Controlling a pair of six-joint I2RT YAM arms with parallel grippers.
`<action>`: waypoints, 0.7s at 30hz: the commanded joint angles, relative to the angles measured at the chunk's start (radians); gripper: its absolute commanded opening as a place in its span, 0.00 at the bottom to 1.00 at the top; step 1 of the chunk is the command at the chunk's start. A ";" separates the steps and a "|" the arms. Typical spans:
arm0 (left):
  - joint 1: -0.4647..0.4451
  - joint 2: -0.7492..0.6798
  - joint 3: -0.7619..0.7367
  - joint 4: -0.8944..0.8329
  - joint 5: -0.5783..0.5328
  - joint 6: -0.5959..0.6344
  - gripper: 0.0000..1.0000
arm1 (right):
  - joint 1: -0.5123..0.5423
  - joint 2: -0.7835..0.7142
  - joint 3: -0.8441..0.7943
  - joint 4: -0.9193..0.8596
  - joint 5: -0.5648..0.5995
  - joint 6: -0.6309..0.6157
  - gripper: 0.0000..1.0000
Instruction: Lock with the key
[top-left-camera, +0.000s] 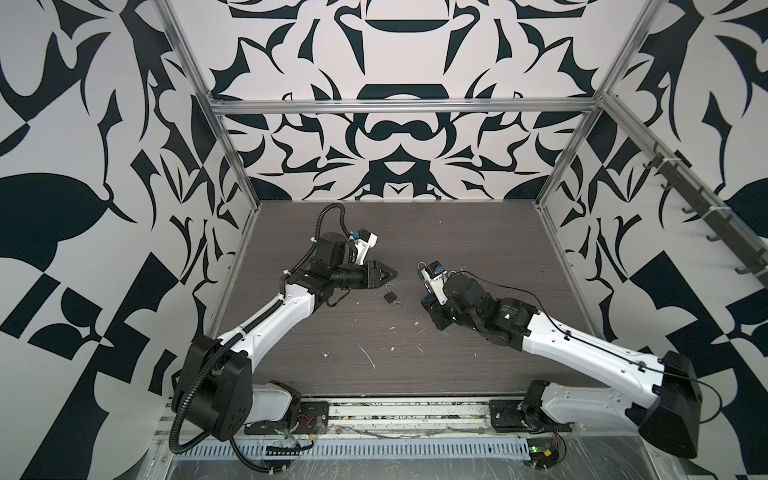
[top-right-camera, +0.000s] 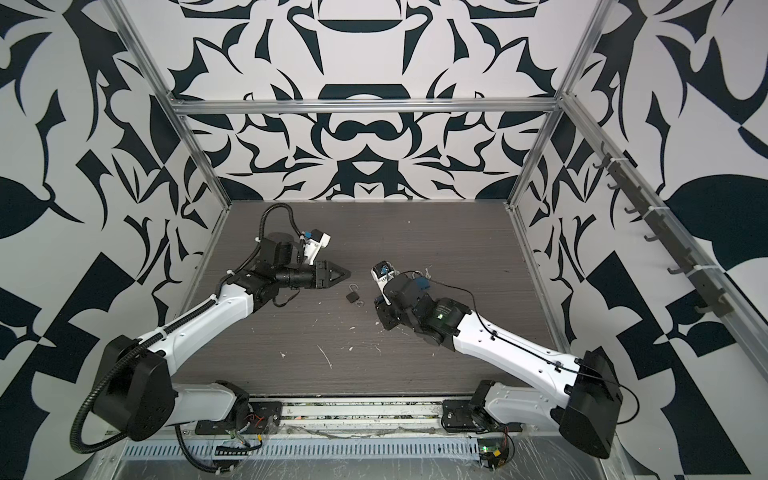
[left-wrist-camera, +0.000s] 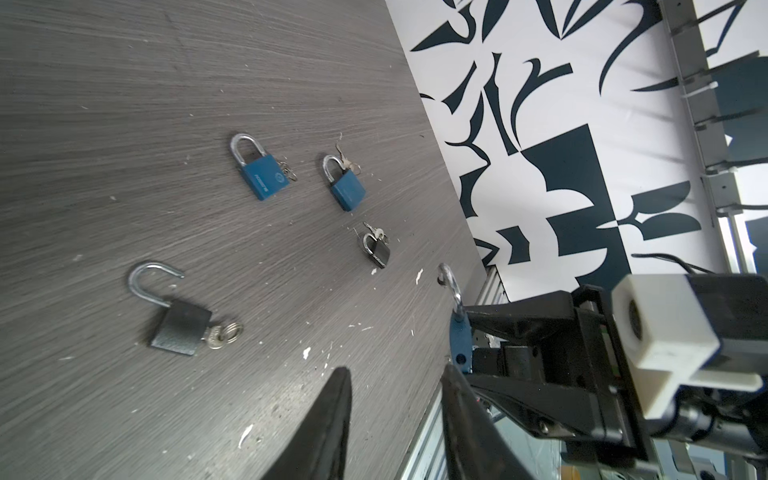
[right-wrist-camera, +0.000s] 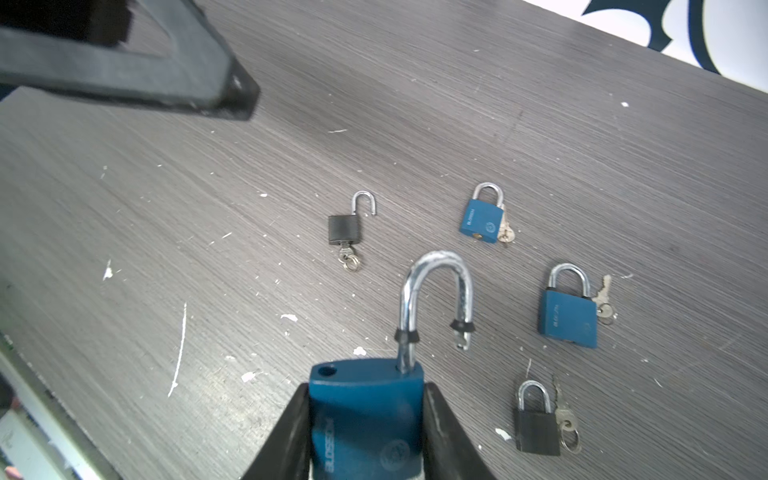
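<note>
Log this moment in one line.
left gripper: open, empty | right gripper: shut on blue padlock, shackle open | black padlock: on table, shackle open, key inserted

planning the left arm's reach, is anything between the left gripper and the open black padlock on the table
Nothing visible: only bare table lies between the left gripper and the open black padlock.

**Both arms reach inward, grippers facing each other**

The left gripper (left-wrist-camera: 397, 372) lies level and points toward the right arm, its jaws standing apart with nothing between them. The right gripper (right-wrist-camera: 365, 399), wrist bent, clamps a blue padlock (right-wrist-camera: 365, 428).
</note>
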 joint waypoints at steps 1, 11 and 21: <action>-0.026 0.027 0.013 0.052 0.043 -0.025 0.39 | -0.002 -0.016 0.008 0.086 -0.021 -0.027 0.00; -0.115 0.138 0.043 0.197 0.083 -0.091 0.38 | -0.002 0.039 0.042 0.090 -0.011 -0.020 0.00; -0.145 0.212 0.079 0.244 0.097 -0.111 0.35 | -0.002 0.064 0.064 0.090 -0.017 -0.014 0.00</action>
